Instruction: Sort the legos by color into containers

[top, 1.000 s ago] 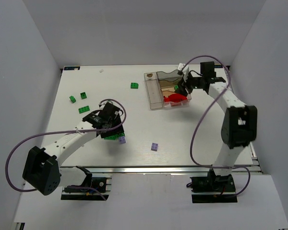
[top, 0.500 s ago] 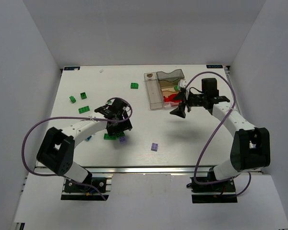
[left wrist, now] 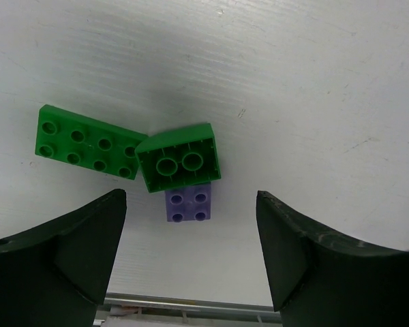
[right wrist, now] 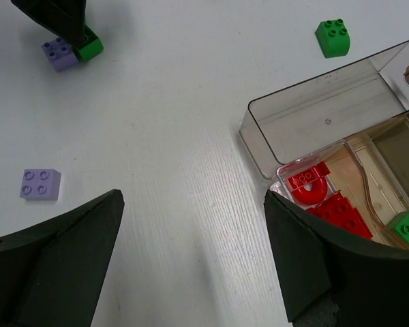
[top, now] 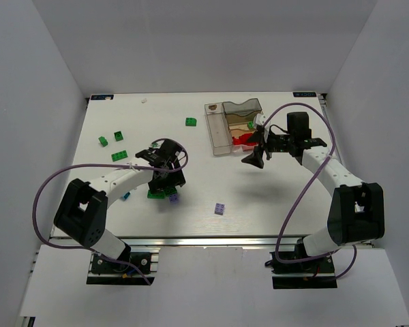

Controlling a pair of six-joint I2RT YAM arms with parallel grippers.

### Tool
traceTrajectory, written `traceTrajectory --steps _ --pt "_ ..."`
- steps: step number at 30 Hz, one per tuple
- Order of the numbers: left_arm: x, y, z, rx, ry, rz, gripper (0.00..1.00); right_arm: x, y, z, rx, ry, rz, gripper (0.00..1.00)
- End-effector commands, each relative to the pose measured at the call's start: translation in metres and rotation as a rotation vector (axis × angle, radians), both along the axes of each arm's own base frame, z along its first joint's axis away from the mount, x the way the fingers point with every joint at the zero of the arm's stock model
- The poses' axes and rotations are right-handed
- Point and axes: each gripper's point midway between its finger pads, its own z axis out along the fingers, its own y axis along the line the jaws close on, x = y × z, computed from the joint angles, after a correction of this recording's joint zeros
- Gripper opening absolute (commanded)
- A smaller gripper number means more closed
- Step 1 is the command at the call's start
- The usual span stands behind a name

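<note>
Wide open, gripping nothing at left pincer and right pincer.
Left over green bricks touching lilac brick; right over worktop beside containers — red bricks inside.

Grn legos & lilac lego on wht table; red legos in clear, tan-btm containers.

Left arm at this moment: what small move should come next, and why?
Probably lower the left claw straight down, fingers open. It holds nothing and seems to hang above the white table; the small green brick lying hollow side up sits between its fingers, touching the lilac square brick and the long green brick.
</note>
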Motion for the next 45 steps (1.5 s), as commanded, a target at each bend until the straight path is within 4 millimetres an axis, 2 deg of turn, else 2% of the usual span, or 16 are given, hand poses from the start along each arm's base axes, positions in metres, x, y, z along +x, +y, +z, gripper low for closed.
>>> traceTrajectory --steps 1,15,26,31,34,40,45 --pt "-0.002 0.004 -0.008 0.009 0.003 0.004 0.86 0.003 0.0 0.016 0.018 -0.055 -0.002 0.89" --pt "0.014 -0.005 -0.025 0.03 0.018 -0.026 0.81 0.0 -0.004 0.014 0.0 -0.052 -0.025 0.89" --pt "0.022 -0.014 -0.023 0.009 0.017 -0.053 0.71 0.001 -0.006 0.016 -0.005 -0.061 -0.029 0.89" --pt "0.024 -0.016 -0.015 0.003 0.003 -0.065 0.66 0.001 -0.006 0.014 -0.01 -0.06 -0.031 0.89" --pt "0.025 -0.016 -0.011 0.002 -0.006 -0.075 0.57 0.001 -0.007 0.012 -0.011 -0.055 -0.032 0.89" --pt "0.024 -0.017 -0.007 0.029 -0.021 -0.106 0.57 0.002 -0.007 0.014 -0.009 -0.057 -0.032 0.89" --pt "0.03 -0.02 0.013 0.032 -0.063 -0.124 0.52 0.0 -0.007 0.013 -0.012 -0.054 -0.03 0.89"
